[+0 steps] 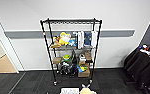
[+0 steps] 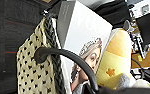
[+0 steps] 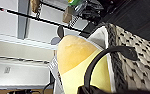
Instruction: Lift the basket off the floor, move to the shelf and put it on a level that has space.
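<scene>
The black wire rack (image 1: 71,50) stands centre frame in the head view, against the pale wall, its casters on the dark carpet (image 1: 36,82). Its uppermost tier (image 1: 72,21) looks bare, while the tiers below hold soft toys, books and cardboard boxes. At the bottom edge of the same view, just right of centre, a white magazine top and a yellow plush peek up; these sit in the woven basket, which is close under the camera and well apart from the rack.

In the left wrist view the basket (image 2: 32,70) shows its cream weave, dark braided rim and one dark loop handle (image 2: 66,58) arching across the frame, with the magazine (image 2: 83,35) standing upright inside and the yellow plush (image 2: 117,57) beside it. In the right wrist view the other loop handle (image 3: 103,60) curves over the plush (image 3: 76,60), with the basket wall (image 3: 138,65) in the lower right of the frame. Each handle runs down toward its camera, so each arm appears to carry one, but I cannot tell whether either gripper's fingers are clamped or loose.

The risks, as I judge them: the free tier is the highest, so the basket must rise above the post tops, and a low approach could knock the rim against the posts and roll the rack on its casters. The handles are thin loops, so uneven lifting could tilt the basket and tip out the tall magazine. The basket seems clearly narrower than the rack, leaving room sideways.
</scene>
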`<state>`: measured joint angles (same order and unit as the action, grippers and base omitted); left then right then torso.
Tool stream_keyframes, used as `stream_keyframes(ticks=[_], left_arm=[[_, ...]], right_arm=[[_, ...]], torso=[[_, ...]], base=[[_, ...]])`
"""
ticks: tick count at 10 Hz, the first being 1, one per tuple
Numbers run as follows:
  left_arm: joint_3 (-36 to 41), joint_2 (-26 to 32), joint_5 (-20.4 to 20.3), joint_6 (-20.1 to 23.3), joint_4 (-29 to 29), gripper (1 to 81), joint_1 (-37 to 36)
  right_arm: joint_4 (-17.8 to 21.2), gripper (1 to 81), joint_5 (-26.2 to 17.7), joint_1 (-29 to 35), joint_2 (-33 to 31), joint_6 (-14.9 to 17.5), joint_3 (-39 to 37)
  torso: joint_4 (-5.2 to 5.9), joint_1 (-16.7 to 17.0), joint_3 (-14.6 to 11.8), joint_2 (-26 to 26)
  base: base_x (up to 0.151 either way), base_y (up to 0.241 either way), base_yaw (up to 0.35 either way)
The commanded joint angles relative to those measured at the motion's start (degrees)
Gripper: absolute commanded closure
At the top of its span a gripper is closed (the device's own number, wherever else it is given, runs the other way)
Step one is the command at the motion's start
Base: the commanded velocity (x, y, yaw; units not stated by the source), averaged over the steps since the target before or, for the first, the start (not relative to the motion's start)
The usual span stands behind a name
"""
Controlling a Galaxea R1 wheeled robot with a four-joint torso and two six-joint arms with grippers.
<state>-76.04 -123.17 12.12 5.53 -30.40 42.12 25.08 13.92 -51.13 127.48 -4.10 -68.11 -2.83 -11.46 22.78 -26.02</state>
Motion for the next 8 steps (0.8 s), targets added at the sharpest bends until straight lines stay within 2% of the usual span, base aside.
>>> stream_keyframes(ticks=[1,4,5,6,8], left_arm=[[3.53,0.82,2.82,0.09,-1.76,81.1,-7.18],[3.71,0.91,2.91,0.18,-1.76,81.1,-7.18],[3.97,0.91,3.09,0.18,-1.76,81.1,-7.09],[4.15,0.91,3.09,0.18,-1.76,81.1,-7.09],[3.88,0.91,3.18,0.18,-1.76,81.1,-7.0]], right_arm=[[-0.82,81.1,-2.23,6.6,-1.14,-0.21,4.66],[-0.91,81.1,-2.23,6.69,-1.67,-0.21,5.89],[-0.91,81.1,-2.23,6.69,-1.67,-0.12,6.33],[-0.91,81.1,-2.23,6.69,-1.67,-0.12,6.42],[-0.91,81.1,-2.23,6.51,-1.67,-0.12,6.24]], torso=[[0.0,3.62,-5.22,5.62],[0.0,7.51,-10.74,11.5],[0.0,8.85,-11.31,13.49],[0.0,10.09,-8.72,15.33],[0.0,11.46,-9.81,18.28]], base=[[0.0,0.0,0.0],[0.0,0.0,0.0],[0.0,0.0,0.0],[0.0,0.0,0.0],[0.0,0.0,0.0]])
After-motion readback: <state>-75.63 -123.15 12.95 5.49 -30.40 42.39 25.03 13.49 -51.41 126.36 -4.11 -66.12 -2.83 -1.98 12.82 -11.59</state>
